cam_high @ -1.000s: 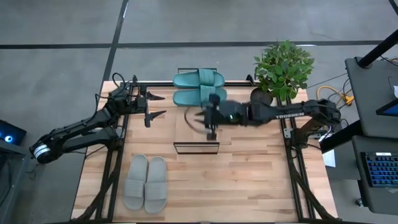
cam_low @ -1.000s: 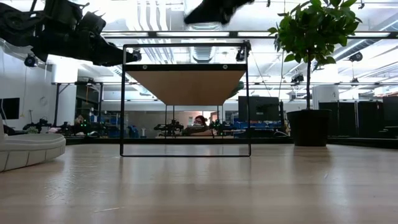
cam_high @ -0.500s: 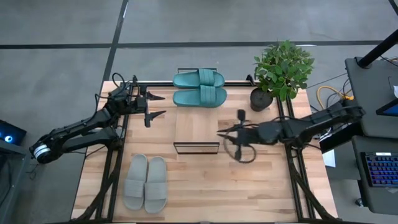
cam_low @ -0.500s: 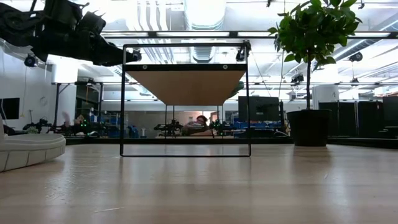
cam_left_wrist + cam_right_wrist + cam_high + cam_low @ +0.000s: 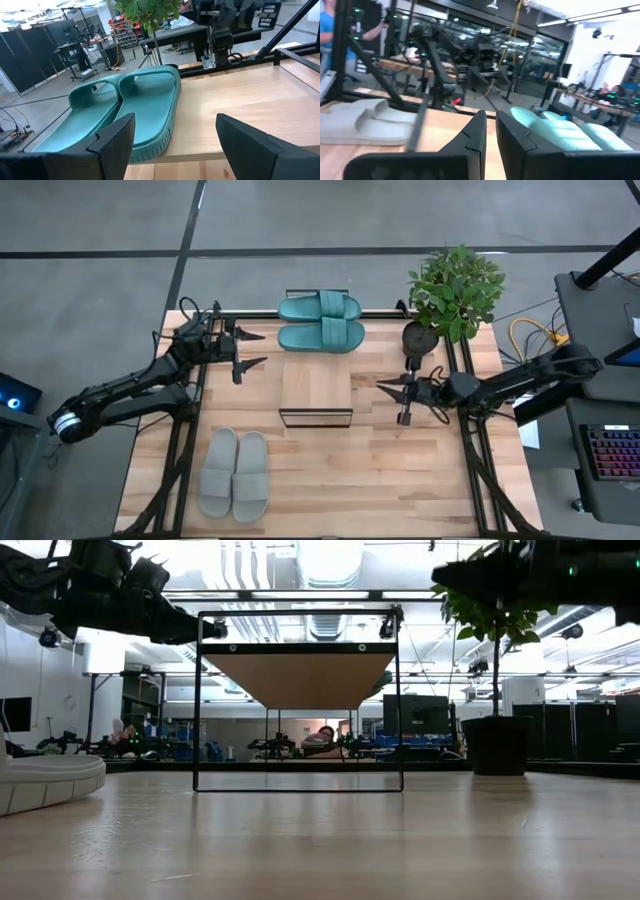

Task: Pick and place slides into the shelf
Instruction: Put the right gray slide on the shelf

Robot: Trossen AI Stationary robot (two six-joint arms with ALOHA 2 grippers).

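Four slides: two teal slides (image 5: 320, 322) on the shelf (image 5: 316, 385)'s far end, two grey slides (image 5: 234, 473) on the worktop (image 5: 400, 480). Left pincer (image 5: 247, 349) gapes empty; right pincer (image 5: 403, 392) nearly closed, empty. The low and right wrist views show people behind.

A robotics lab: workbenches (image 5: 150, 748), black partition screens (image 5: 590, 730) and exposed ceiling ducts (image 5: 325, 560).

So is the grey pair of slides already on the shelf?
No, in the high view the grey slides lie on the table near its front left corner, apart from the shelf.
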